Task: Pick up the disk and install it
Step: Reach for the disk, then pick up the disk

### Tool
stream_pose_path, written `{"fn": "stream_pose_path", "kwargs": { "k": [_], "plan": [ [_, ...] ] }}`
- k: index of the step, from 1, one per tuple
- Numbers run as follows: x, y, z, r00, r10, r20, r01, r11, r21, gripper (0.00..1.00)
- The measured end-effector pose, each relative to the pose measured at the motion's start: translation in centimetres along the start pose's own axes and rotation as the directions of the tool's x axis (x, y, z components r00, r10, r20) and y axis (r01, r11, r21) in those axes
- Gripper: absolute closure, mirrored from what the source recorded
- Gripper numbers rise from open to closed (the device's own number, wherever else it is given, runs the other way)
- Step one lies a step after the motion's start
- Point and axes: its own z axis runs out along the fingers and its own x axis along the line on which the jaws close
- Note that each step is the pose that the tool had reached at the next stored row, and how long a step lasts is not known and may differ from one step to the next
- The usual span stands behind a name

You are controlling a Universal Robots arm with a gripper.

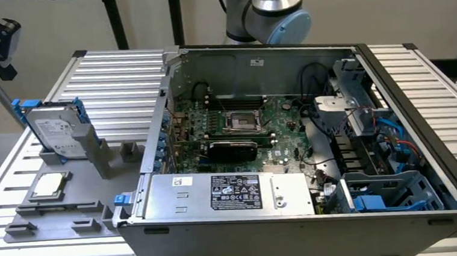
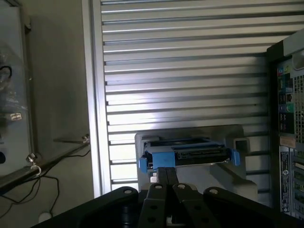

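Gripper [image 2: 166, 173] being seen shut, empty | disk [image 2: 187, 154] (9 o'clock of case [image 1: 285, 242]) being judged stiff, heavy, fragile | hold: its blue side edges

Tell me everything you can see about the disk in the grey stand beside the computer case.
The disk is a flat, rectangular, silver-grey metal drive with a white label on its face, framed by a blue plastic carrier whose tabs stick out at both ends. It stands upright on edge, slotted into a grey holder on the slatted table, at the exterior view's left of the open computer case. As far as shows, only the holder touches it.
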Motion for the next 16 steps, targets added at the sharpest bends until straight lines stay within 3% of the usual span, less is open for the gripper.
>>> {"fn": "stream_pose_path", "kwargs": {
  "k": [13, 16],
  "plan": [
    [-0.03, 0.02, 0.03, 1.0000, -0.002, 0.0000, 0.002, 1.0000, 0.0000, 0.89],
    [-0.21, 0.04, 0.10, 0.9994, -0.033, -0.0016, 0.033, 0.9994, -0.0007, 0.89]
  ]
}}
